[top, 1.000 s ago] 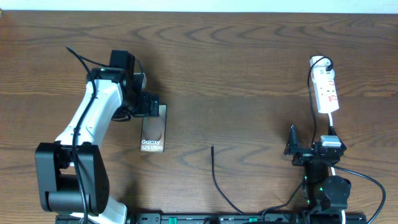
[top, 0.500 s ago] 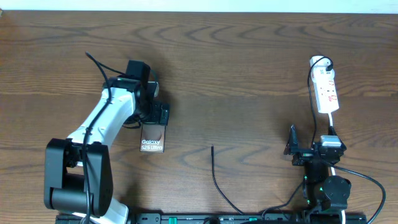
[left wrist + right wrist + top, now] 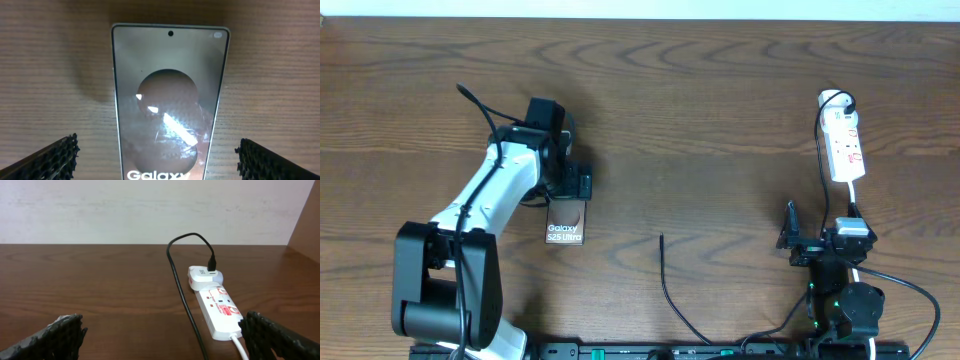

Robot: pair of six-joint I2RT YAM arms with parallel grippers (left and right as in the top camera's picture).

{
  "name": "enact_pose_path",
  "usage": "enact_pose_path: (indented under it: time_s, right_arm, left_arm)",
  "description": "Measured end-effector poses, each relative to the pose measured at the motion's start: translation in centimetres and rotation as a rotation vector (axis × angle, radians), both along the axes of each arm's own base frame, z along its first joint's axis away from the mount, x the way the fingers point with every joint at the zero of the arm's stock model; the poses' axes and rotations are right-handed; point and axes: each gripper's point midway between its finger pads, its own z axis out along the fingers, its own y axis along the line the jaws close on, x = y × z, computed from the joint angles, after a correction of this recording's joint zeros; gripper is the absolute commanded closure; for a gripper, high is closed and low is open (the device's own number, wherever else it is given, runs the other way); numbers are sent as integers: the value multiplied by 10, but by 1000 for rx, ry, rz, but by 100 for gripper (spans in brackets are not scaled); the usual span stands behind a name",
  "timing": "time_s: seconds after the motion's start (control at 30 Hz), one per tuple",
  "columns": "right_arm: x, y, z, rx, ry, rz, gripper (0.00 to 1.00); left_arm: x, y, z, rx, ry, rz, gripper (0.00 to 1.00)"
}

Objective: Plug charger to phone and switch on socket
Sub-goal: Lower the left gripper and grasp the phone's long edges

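The phone (image 3: 565, 224) lies flat on the table, "Galaxy" lettering at its near end. My left gripper (image 3: 571, 187) hovers over its far end. In the left wrist view the phone (image 3: 167, 95) fills the middle and my open left gripper (image 3: 160, 160) straddles it, fingers clear of both sides. The charger cable (image 3: 668, 285) lies loose at centre front, its tip pointing away. The socket (image 3: 843, 146) lies at the far right. My right gripper (image 3: 817, 240) is open and empty just in front of it. The right wrist view shows the socket (image 3: 220, 307) ahead of my right gripper (image 3: 165, 335).
A white adapter (image 3: 204, 276) is plugged into the socket's far end, with a thin black cable (image 3: 184, 300) running from it toward me. A white cord (image 3: 239, 347) leaves the socket's near end. A pale wall stands behind the table.
My left arm has swung right and brought its gripper from beside the phone's far left corner to over the phone's far end. The right arm, cable and socket have not moved.
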Motion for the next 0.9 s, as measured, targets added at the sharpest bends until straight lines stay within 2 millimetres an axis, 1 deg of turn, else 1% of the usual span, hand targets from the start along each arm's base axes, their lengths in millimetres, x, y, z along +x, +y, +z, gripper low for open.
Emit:
enact_pose_path:
  time_s: [0.17, 0.27, 0.4, 0.5, 0.7, 0.77, 0.9]
  right_arm:
    - [0, 0, 0, 0, 0, 0, 1]
    - [0, 0, 0, 0, 0, 0, 1]
    - [0, 0, 0, 0, 0, 0, 1]
    - [0, 0, 0, 0, 0, 0, 1]
    - [0, 0, 0, 0, 0, 0, 1]
    - [0, 0, 0, 0, 0, 0, 1]
    - [0, 0, 0, 0, 0, 0, 1]
  left_arm:
    - [-12, -3, -19, 1, 12, -10, 0]
    - [-20, -3, -25, 5, 34, -14, 0]
    - [-20, -3, -26, 4, 32, -4, 0]
    - [-17, -4, -25, 1, 19, 5, 1]
    - [-8, -8, -27, -9, -23, 2, 0]
    - [-9, -11, -30, -11, -32, -7, 0]
    - [-17, -13, -37, -8, -18, -17, 0]
